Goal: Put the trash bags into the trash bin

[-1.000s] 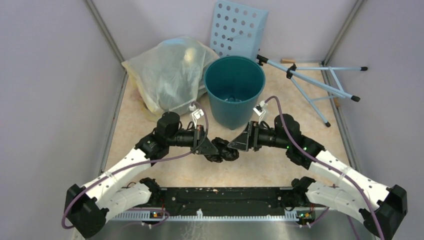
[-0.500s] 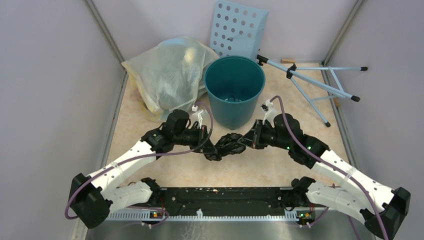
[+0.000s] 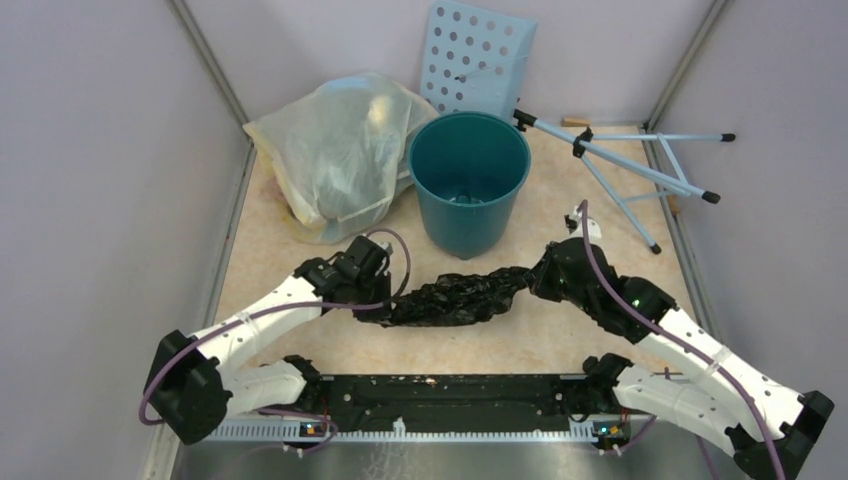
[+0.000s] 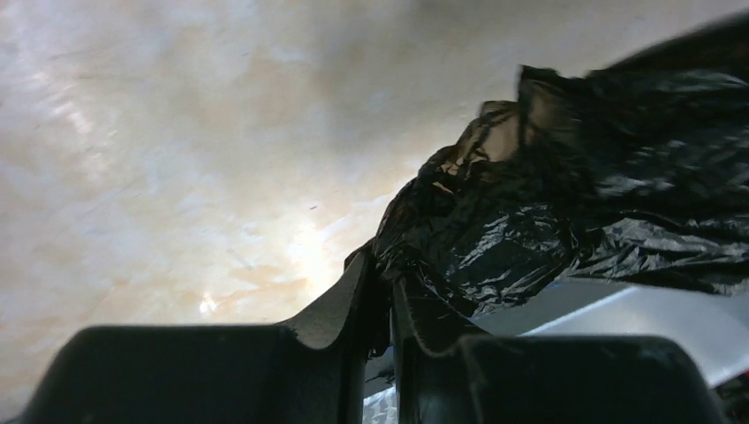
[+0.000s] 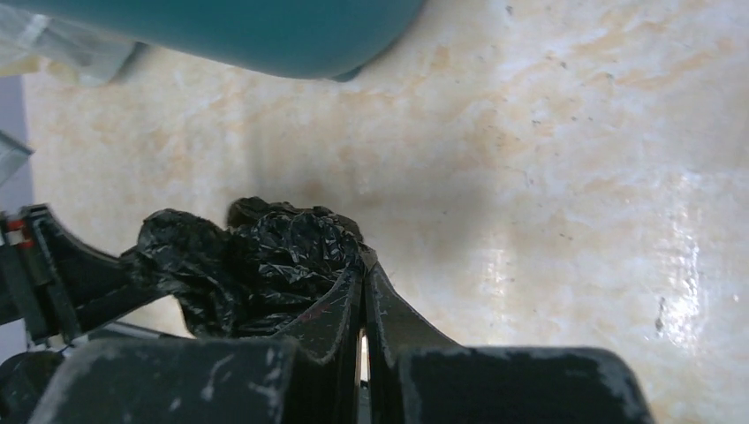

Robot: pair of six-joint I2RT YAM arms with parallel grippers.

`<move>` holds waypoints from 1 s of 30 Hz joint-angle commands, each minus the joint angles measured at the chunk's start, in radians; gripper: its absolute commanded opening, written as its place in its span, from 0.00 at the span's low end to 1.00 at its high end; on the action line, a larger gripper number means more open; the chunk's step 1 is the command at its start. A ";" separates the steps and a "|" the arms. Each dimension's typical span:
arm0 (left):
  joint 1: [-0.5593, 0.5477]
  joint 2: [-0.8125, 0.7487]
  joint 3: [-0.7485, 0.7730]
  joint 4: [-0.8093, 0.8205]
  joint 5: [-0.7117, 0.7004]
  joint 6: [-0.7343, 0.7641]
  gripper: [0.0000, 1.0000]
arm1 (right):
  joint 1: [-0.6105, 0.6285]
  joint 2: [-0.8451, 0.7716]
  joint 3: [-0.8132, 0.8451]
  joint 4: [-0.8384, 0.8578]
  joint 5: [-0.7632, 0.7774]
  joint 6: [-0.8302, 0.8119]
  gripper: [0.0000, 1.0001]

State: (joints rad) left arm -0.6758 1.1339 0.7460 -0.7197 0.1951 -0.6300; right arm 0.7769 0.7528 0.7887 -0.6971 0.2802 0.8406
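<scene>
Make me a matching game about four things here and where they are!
1. thin glossy black plastic bag
2. round teal plastic bucket
3. bulging translucent yellowish bag
4. pale blue flat panel with round holes

A. farthest back, tilted
B. pinched by left fingers and right fingers
C. upright, mouth open
D. slumped left of the bucket

Pairs: 1-B, 2-C, 3-D, 4-A
</scene>
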 commanded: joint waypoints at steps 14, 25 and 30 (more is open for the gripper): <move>0.002 -0.342 0.050 -0.182 -0.272 -0.152 0.71 | 0.007 -0.003 -0.005 -0.056 0.096 0.093 0.00; 0.001 -0.341 0.016 0.134 -0.048 0.055 0.92 | 0.007 0.077 -0.031 0.064 -0.120 0.000 0.06; 0.001 -0.169 0.085 0.189 -0.038 0.198 0.90 | 0.007 0.110 0.008 0.025 -0.100 -0.014 0.04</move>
State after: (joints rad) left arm -0.6754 0.8616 0.7734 -0.6495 0.1154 -0.5785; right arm 0.7769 0.8494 0.7338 -0.6621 0.1787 0.8555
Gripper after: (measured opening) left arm 0.905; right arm 0.044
